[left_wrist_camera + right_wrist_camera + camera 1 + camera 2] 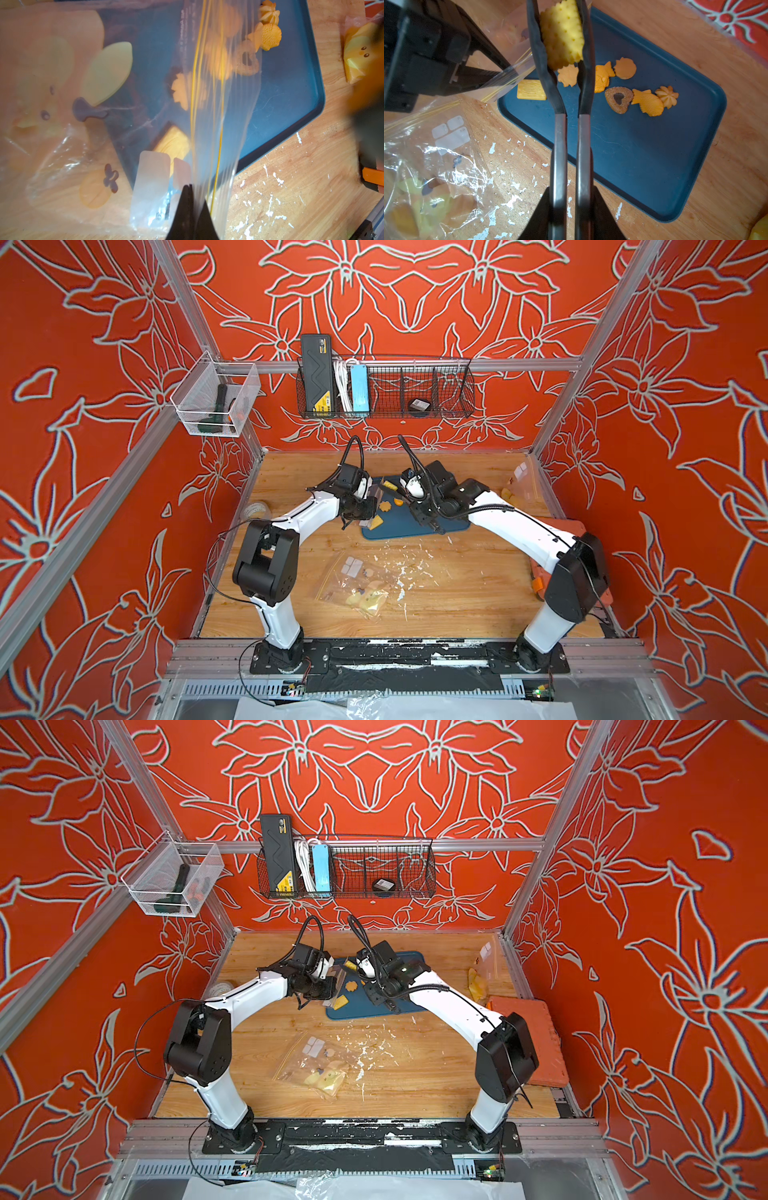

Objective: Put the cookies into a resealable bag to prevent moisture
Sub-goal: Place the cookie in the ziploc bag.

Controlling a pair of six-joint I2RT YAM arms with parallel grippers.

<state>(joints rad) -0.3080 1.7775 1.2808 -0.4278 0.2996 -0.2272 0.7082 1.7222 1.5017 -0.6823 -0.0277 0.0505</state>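
My left gripper (190, 186) is shut on the rim of a clear resealable bag (218, 104), holding it up over the left end of the blue tray (643, 155). My right gripper (572, 199) is shut on the handles of grey tongs (560, 135). The tongs' tips clamp a yellow rectangular cookie (562, 33) beside the bag's mouth; it also shows in a top view (390, 486). Several more cookies lie on the tray: a brown heart (618, 99), a fish (648, 101), a flower (667, 96) and a square (531, 92).
A second clear bag (357, 585) with yellow prints lies on the wooden table near the front. A third bag (521, 485) lies at the back right, beside a red-orange board (528, 1036). White flecks dot the table in front of the tray (399, 529).
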